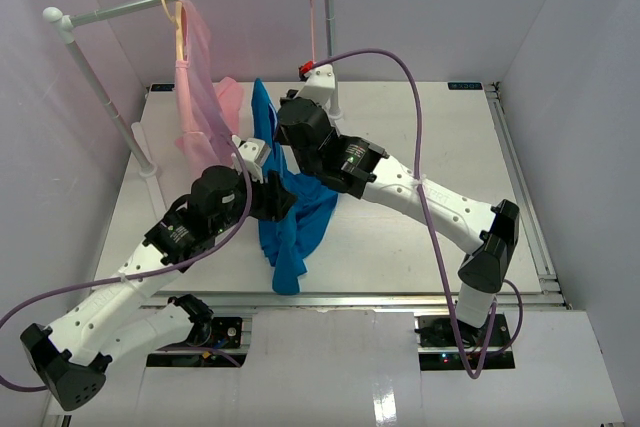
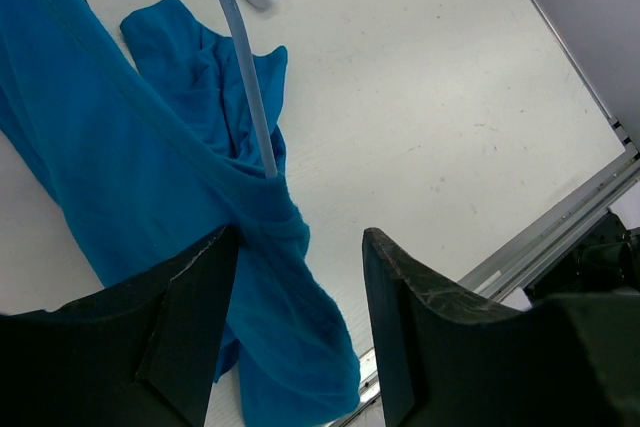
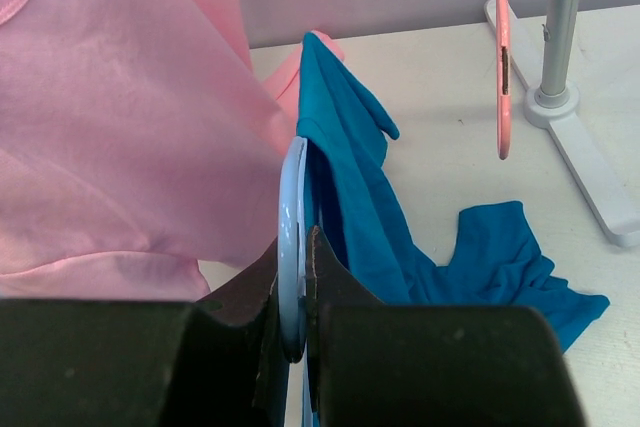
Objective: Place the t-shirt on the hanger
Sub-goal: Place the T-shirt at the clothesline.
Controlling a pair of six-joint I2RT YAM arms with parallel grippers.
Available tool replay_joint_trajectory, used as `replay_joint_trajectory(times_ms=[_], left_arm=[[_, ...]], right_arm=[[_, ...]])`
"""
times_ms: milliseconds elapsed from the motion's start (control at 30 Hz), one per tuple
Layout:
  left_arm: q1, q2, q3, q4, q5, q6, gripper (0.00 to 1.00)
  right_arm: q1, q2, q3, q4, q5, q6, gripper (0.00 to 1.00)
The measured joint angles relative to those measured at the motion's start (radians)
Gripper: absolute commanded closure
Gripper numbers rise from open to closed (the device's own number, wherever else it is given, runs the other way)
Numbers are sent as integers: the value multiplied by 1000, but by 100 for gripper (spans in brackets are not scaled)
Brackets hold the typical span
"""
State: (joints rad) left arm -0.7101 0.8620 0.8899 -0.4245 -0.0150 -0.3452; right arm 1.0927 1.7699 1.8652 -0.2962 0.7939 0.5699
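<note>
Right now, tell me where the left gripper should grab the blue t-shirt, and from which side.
Grip the t-shirt on its gathered band, just below where the hanger enters the cloth. There it bunches into a narrow roll right ahead of the open left gripper. Probably best to go straight in, one finger on each side; the spread cloth to the left looks too wide.

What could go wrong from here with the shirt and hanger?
1. The left gripper stands open around bunched t-shirt beside the hanger; closing may pinch layers together.
2. The right gripper clamps only the thin hanger; a tug might twist it.
3. The pink garment hangs close and may snag.
</note>
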Motion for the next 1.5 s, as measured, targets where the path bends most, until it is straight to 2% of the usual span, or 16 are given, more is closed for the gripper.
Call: replay_joint_trajectory(times_ms=[133,233,300,500,800,867,900,933,1200,1233,1267,1333,1400,1433,1500], left_arm=[[0,12,-15,7,-13,-1,46],[0,18,-23,7,-28,-2,62],[0,20,-25,7,-34,-4,76],[-1,55,-25,5,-29,5,100],[-1,77,-24,-2,-20,15,98],[-1,75,-23,-5,-20,18,78],[-1,73,-23,-7,-20,20,62],[-1,72,-23,-11,-20,23,55],[-1,69,-23,-24,-22,18,47],[-1,71,-23,-23,-22,17,48],[-1,74,-22,-23,-23,16,55],[-1,83,-21,-24,-26,13,75],[-1,93,-21,-24,-27,10,89],[-1,96,-21,-22,-26,9,100],[-5,99,-21,-16,-19,20,100]], right_arm=[[0,-8,-21,10,19,11,92],[1,-18,-45,13,37,26,92],[1,-23,-58,15,45,33,92],[0,-38,-118,31,72,67,92],[0,-47,-151,39,87,74,92],[0,-50,-157,45,85,71,92],[0,-52,-159,46,83,69,92],[0,-53,-161,47,82,69,92],[1,-69,-162,61,67,85,92],[1,-71,-162,61,67,89,92],[1,-73,-162,60,66,95,92],[1,-76,-162,60,67,104,92],[1,-79,-162,60,67,112,92],[1,-79,-162,60,65,116,92],[1,-79,-163,59,62,120,92]])
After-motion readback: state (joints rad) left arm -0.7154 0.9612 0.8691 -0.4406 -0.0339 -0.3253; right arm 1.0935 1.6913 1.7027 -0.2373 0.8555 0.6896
